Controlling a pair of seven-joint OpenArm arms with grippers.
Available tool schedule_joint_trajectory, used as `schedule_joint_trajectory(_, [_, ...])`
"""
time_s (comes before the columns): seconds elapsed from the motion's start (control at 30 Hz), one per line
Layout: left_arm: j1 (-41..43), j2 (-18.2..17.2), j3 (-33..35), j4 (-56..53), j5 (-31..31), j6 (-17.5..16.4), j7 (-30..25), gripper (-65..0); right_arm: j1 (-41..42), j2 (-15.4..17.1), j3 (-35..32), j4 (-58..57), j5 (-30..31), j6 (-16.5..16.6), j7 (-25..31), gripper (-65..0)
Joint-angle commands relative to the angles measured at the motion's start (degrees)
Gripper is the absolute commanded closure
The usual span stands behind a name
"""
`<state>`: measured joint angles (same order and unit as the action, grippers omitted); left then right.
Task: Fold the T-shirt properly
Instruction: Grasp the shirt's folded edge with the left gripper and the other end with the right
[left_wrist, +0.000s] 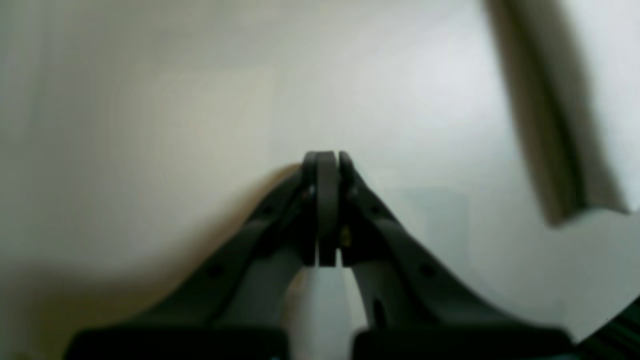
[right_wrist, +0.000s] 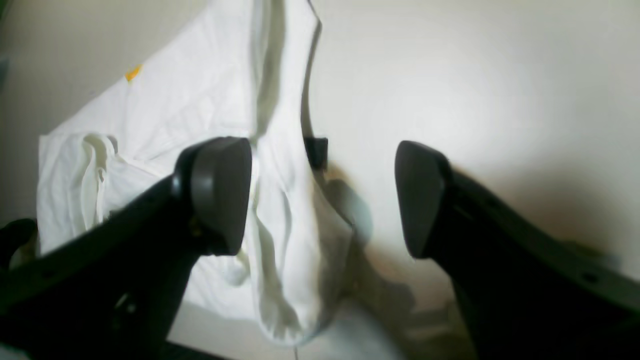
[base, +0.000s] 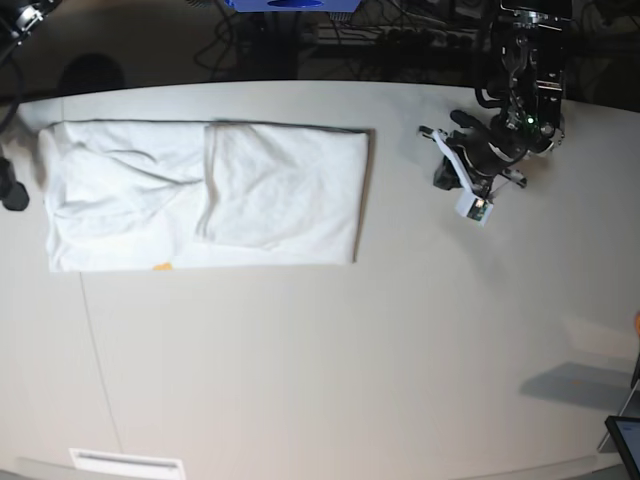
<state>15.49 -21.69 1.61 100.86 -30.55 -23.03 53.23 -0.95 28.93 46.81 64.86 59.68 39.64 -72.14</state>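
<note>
T-shirt (base: 205, 195) first, base view: it lies flat on the bench (base: 330, 370) as a long white band near the far edge, toward the far corner on that view's left, w/ one layer already folded over its middle-right part and a speck of orange print showing at the near hem. Left gripper (base: 445, 170) sits well apart from the cloth, off its short end near the far edge. Right arm is barely in view at the frame's left edge, beside the shirt's other end. Left wrist view: blurred, but the left gripper's fingers (left_wrist: 327, 200) are pressed together w/ nothing between them, pale bench surface below. Right wrist view: right gripper (right_wrist: 322, 197) has its fingers (right_wrist: 220, 195) spread wide and holds nothing; the shirt's bunched end lies under and just past the gap, loose and wrinkled, orange speck visible further off. Judgement: sides look folded in and one crosswise fold is done, approx. halfway. Left to do: fold the remaining length over and smooth the rumpled end.
</note>
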Motion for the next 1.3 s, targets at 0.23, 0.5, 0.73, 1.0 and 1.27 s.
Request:
schedule_joint_trajectory(0.23, [-2.43, -0.77, -6.49, -8.95, -18.11, -12.62, -0.53, 0.0, 1.26, 2.24, -3.51, -1.26, 1.02, 0.36, 2.64, -43.4])
schedule_joint_trajectory(0.5, [-4.63, -1.91, -9.04, -19.50, -28.58, -16.97, -0.44, 0.0, 1.43, 2.68, -3.51, -1.26, -0.91, 0.36, 2.03, -43.5])
schedule_joint_trajectory(0.73, [-7.35, -1.30, -9.12, -20.11, -29.02, -16.97, 5.01, 0.0, 1.52, 2.41, -3.51, -1.26, -7.68, 0.36, 0.45, -43.5])
schedule_joint_trajectory(1.0, [-7.97, -0.68, -9.12, -16.51, -28.93, -16.97, 5.27, 0.0, 1.61, 0.13, -3.60, -1.26, -7.77, 0.36, -1.31, -43.5])
schedule_joint_trajectory(1.27, [-8.14, -0.59, -9.04, -16.68, -28.93, -16.97, 5.27, 0.0, 3.28, -1.46, -9.22, -1.34, -7.59, 0.36, -1.84, -51.5])
